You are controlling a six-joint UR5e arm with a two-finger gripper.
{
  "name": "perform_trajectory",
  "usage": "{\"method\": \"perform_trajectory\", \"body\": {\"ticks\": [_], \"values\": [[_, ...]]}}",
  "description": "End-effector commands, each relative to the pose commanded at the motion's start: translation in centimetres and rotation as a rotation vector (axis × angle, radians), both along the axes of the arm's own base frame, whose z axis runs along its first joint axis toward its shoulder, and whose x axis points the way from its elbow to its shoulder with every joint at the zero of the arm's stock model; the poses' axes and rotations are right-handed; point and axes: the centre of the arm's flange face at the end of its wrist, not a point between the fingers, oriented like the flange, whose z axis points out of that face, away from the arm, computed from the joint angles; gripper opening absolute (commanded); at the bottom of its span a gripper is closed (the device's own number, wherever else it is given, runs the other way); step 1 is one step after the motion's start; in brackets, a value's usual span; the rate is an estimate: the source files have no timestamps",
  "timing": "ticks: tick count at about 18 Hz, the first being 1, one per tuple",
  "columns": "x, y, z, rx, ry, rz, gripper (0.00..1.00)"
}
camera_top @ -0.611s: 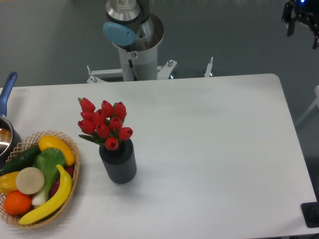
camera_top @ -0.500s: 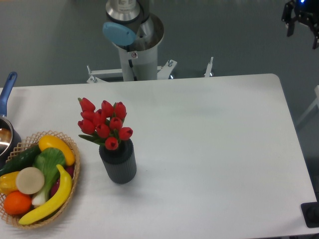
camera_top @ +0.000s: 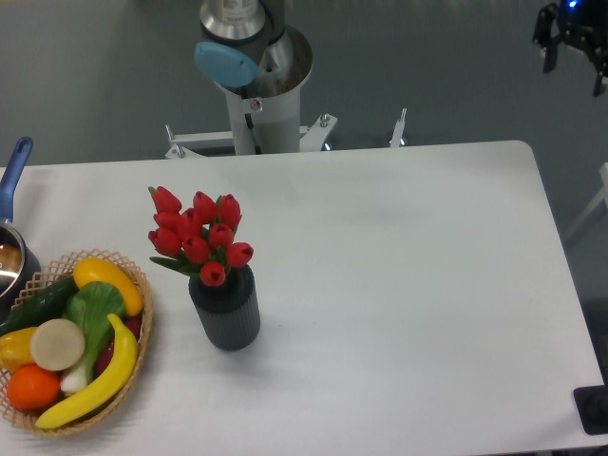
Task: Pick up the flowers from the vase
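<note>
The flowers (camera_top: 199,236), a bunch of red tulip buds with green leaves, stand upright in the vase (camera_top: 226,309), a small dark grey ribbed cylinder on the left half of the white table. Their stems are hidden inside it. My gripper (camera_top: 574,74) hangs far off at the top right corner, beyond the table's back right corner, partly cut off by the frame edge. Its dark fingers (camera_top: 547,52) are spread apart and it is open with nothing between them.
A woven basket (camera_top: 142,328) of fruit and vegetables sits at the front left, close to the vase. A pot with a blue handle (camera_top: 13,171) is at the left edge. The arm's base column (camera_top: 261,90) rises behind the table's back edge.
The gripper has shifted very slightly to the left at the top right. Flowers and vase have not moved.
</note>
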Motion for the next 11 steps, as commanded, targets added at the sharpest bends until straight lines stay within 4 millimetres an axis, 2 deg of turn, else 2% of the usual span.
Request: {"method": "perform_trajectory", "body": {"ticks": [3,5,8,11], "values": [[1.1,3.7,-1.2,0.099,-0.054,0.124,1.0],[2.1,6.9,-2.0,0.121,-0.061,0.149,1.0],[3.3,10.0,-3.6,0.177,-0.103,0.222,1.0],[5.2,12.8,-4.9,0.267,-0.166,0.217,1.0]]}}
